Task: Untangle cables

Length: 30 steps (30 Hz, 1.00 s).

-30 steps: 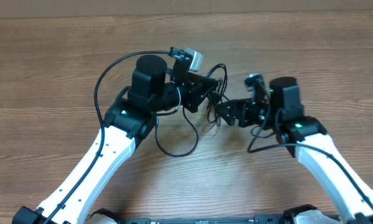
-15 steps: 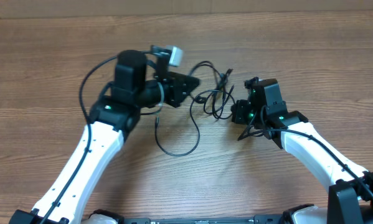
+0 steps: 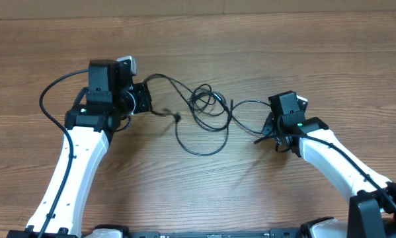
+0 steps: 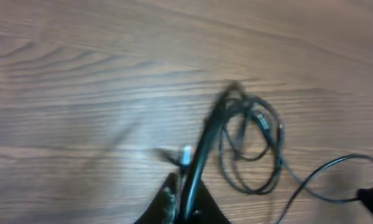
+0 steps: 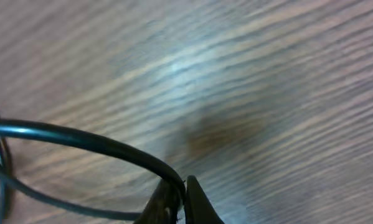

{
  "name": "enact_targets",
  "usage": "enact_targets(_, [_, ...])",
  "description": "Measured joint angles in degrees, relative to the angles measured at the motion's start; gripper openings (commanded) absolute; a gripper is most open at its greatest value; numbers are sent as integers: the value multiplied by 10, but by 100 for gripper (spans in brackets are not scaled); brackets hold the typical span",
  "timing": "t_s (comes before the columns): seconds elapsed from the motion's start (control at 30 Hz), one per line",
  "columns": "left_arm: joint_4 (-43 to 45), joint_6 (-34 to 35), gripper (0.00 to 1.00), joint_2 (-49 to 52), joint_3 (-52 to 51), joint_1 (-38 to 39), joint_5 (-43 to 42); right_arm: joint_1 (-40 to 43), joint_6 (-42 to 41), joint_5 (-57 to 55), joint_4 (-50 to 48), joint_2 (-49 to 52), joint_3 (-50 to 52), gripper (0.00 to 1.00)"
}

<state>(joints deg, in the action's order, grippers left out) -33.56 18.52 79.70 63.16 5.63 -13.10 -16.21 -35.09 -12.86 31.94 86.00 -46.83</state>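
Thin black cables (image 3: 207,109) lie knotted mid-way across the wooden table (image 3: 198,192), light, limp and slippery, we judge. Our left gripper (image 4: 181,200) and right gripper (image 5: 177,198) each pinch a strand; holds nearer the knot look best.

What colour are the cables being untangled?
Black cables; clearest in the overhead view, against the brown wooden table.
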Motion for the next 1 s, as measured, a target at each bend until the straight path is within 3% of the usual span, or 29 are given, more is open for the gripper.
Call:
enact_targets(0.07, [-6,6,53,0,0,0,5,0,-4,6,-21,0,0,19])
enact_targets(0.23, [-9,12,52,0,0,0,-6,1,51,94,-80,0,0,43])
enact_targets(0.33, [-14,12,55,0,0,7,-12,0,82,146,-108,0,-1,50])
enact_targets(0.6, [1,12,63,11,0,62,-17,0,104,195,-115,-13,-31,57])
enact_targets(0.73, [27,12,63,53,0,95,-19,0,108,209,-106,-16,-39,70])
enact_targets(1.0, [71,22,63,160,0,133,-20,0,110,216,-83,-7,-39,71])
